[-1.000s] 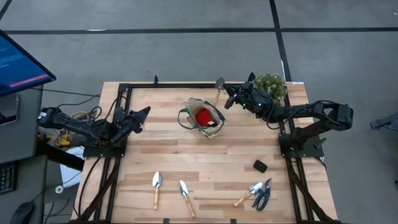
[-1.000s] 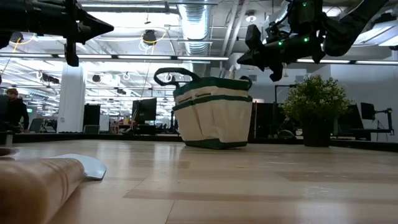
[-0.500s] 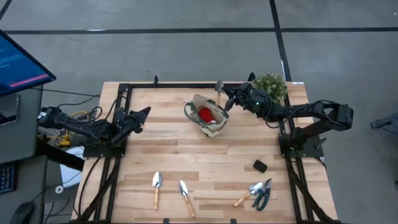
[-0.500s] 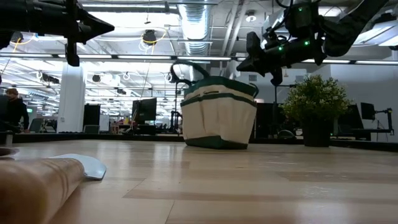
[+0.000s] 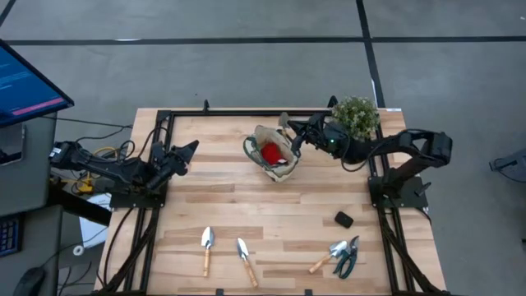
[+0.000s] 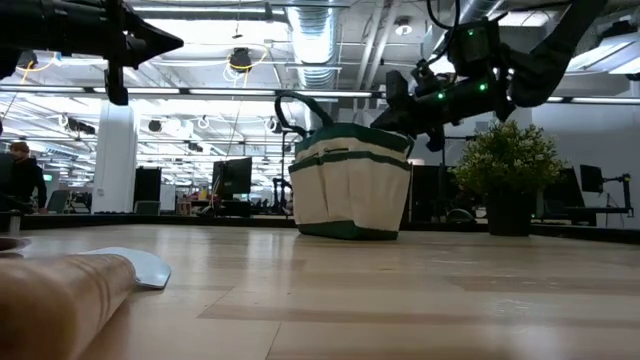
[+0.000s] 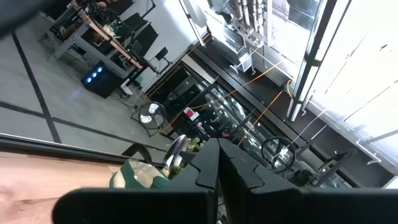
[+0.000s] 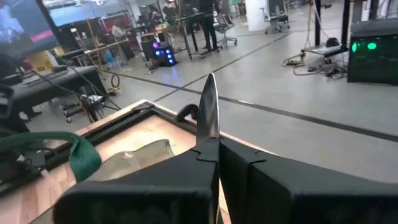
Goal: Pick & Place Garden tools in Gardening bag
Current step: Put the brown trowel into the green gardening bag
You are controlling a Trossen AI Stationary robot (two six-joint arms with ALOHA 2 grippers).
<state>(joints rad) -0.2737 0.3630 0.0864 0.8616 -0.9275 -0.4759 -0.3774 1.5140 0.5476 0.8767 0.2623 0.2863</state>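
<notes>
The beige gardening bag [image 5: 275, 160] stands at the table's far middle, with the red glove [image 5: 269, 152] inside; it also shows in the low view [image 6: 350, 190]. My right gripper [image 5: 297, 136] hovers just beyond the bag's far right rim, shut on a trowel whose silver head [image 5: 284, 122] sticks out past the fingers. Two trowels [image 5: 207, 245] [image 5: 245, 260], a third hand tool [image 5: 327, 256] and the dark-handled shears [image 5: 349, 256] lie flat near the front edge. My left gripper [image 5: 194, 147] waits shut and empty over the table's left side. My right gripper pinches the trowel between its two fingers just below the silver blade [image 8: 208, 115], which stands out edge-on beyond the fingertips. The gripper hides the handle. The fingers come from the table's right, slanting down. The trowel is lifted clear, its head above the bag's far side.
A bushy potted plant [image 5: 357, 115] stands at the far right corner, close behind my right arm. A small black block [image 5: 343, 219] lies at the right. A black metal frame [image 5: 164, 123] borders the table. Bare wood lies between the bag and the front tools.
My right gripper has moved down and toward the bag with the trowel, tipping its fingers lower; the trowel's head has come closer to the bag's far rim. The bag has shifted slightly toward the table's right and its handle loop has swung up.
</notes>
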